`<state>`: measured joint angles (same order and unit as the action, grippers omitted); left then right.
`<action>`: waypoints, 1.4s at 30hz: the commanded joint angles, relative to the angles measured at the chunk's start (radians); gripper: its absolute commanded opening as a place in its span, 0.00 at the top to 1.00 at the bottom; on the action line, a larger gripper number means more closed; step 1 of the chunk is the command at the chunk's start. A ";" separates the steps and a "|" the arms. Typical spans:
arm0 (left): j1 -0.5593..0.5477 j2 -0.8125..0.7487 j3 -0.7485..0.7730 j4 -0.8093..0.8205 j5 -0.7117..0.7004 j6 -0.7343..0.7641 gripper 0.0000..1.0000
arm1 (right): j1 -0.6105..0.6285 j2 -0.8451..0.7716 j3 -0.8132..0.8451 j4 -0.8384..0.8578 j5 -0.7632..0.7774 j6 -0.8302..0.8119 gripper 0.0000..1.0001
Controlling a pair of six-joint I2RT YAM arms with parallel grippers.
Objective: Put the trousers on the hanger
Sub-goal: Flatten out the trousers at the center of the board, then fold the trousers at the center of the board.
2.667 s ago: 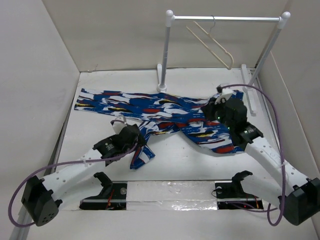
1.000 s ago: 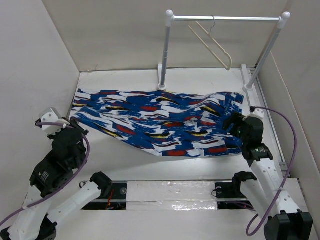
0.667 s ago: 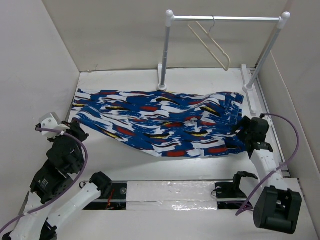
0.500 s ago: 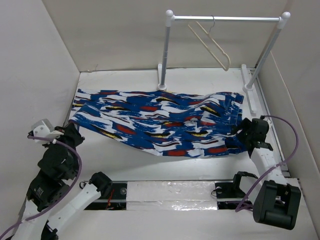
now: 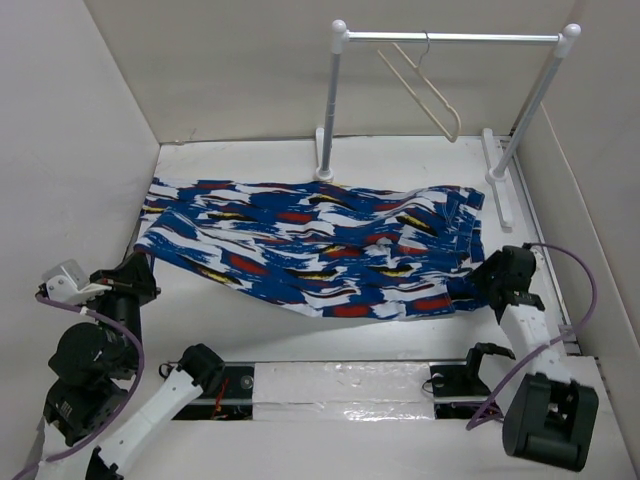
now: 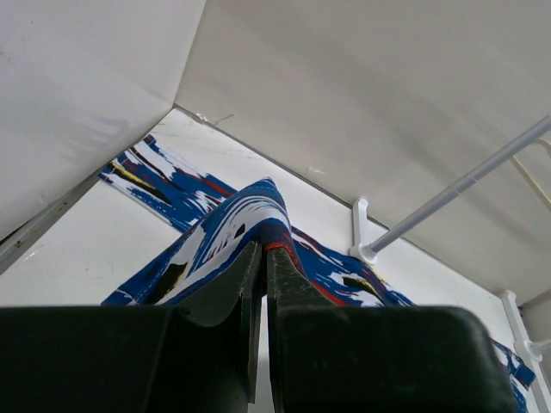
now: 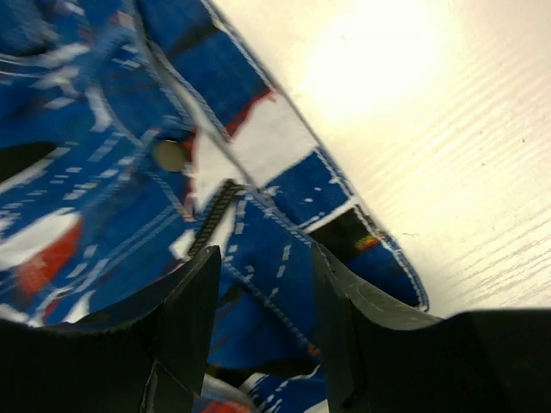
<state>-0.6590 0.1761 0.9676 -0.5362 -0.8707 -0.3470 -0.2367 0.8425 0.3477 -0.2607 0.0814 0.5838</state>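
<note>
The trousers (image 5: 310, 250), royal blue with white, red, black and yellow streaks, lie spread across the table, leg ends to the left and waist to the right. My left gripper (image 5: 140, 268) is shut on a raised fold of the leg fabric (image 6: 232, 228) at the near left; the jaws (image 6: 263, 249) pinch it tightly. At the waist end my right gripper (image 5: 487, 276) is open, its fingers (image 7: 194, 297) straddling the waistband (image 7: 275, 258) beside the button (image 7: 170, 156) and zip. The cream hanger (image 5: 428, 88) hangs on the rail at the back right.
The white two-post rail stand (image 5: 335, 100) rises at the back, with its right foot (image 5: 497, 180) along the right wall. White walls enclose the table on the left, back and right. The arm bases and a shiny taped strip (image 5: 340, 385) lie along the near edge.
My left arm has drawn back toward the near left, dragging the leg end with it. My right gripper has slid toward the near right at the waistband, and its jaws have widened.
</note>
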 commanded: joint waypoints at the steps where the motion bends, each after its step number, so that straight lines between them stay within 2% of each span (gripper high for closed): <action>1: 0.004 -0.035 -0.006 0.088 0.019 0.023 1.00 | -0.009 0.179 0.046 0.066 0.018 -0.025 0.47; 4: 0.004 -0.046 -0.009 0.076 0.033 0.016 1.00 | -0.018 0.354 0.123 0.096 -0.072 -0.105 0.44; 5: 0.004 -0.049 -0.016 0.076 0.036 0.014 1.00 | -0.018 0.381 0.140 0.106 -0.112 -0.113 0.50; 6: 0.004 -0.055 -0.020 0.074 0.038 0.010 1.00 | -0.027 0.398 0.146 0.109 -0.123 -0.119 0.66; 7: 0.004 -0.058 -0.023 0.070 0.035 0.008 1.00 | -0.027 0.409 0.152 0.116 -0.129 -0.121 0.90; 8: 0.004 -0.064 -0.026 0.067 0.026 0.005 1.00 | -0.038 0.403 0.157 0.127 -0.121 -0.121 0.99; 12: 0.004 -0.082 -0.029 0.053 0.012 -0.004 1.00 | -0.097 0.395 0.215 0.201 -0.091 -0.137 1.00; 15: 0.004 -0.087 -0.021 0.032 0.024 -0.020 1.00 | -0.119 0.441 0.287 0.180 -0.086 -0.148 1.00; 16: 0.004 -0.089 -0.021 0.030 0.033 -0.020 1.00 | -0.119 0.448 0.331 0.123 -0.077 -0.150 0.74; 17: 0.004 -0.089 -0.021 0.025 0.041 -0.029 1.00 | -0.119 0.448 0.346 0.088 -0.040 -0.148 0.53; 19: 0.004 -0.086 -0.030 0.021 0.070 -0.040 1.00 | -0.119 0.384 0.344 0.001 0.018 -0.122 0.18; 23: 0.004 -0.090 -0.067 0.050 0.088 -0.046 1.00 | -0.128 0.077 0.123 -0.069 0.095 -0.046 0.16; 24: 0.004 -0.095 -0.078 0.059 0.094 -0.041 1.00 | -0.128 -0.038 0.084 -0.078 0.078 -0.004 0.16; 26: 0.004 -0.101 -0.083 0.084 0.105 -0.035 1.00 | -0.128 -0.112 0.045 -0.132 0.034 0.040 0.20; 31: 0.004 -0.107 -0.069 0.097 0.118 -0.035 1.00 | -0.118 -0.129 0.045 -0.284 -0.043 0.108 0.29; 35: 0.004 -0.122 -0.090 0.125 0.157 -0.055 1.00 | -0.089 -0.271 0.042 -0.354 -0.037 0.171 0.33; 37: 0.004 -0.127 -0.098 0.130 0.165 -0.058 1.00 | -0.078 -0.301 0.039 -0.380 -0.037 0.189 0.43; 42: 0.004 -0.141 -0.089 0.127 0.145 -0.043 1.00 | -0.058 -0.202 0.008 -0.315 -0.020 0.212 0.45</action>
<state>-0.6590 0.0589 0.8715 -0.4900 -0.7197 -0.3939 -0.3141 0.5781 0.3748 -0.5968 0.0525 0.7612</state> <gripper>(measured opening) 0.013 0.556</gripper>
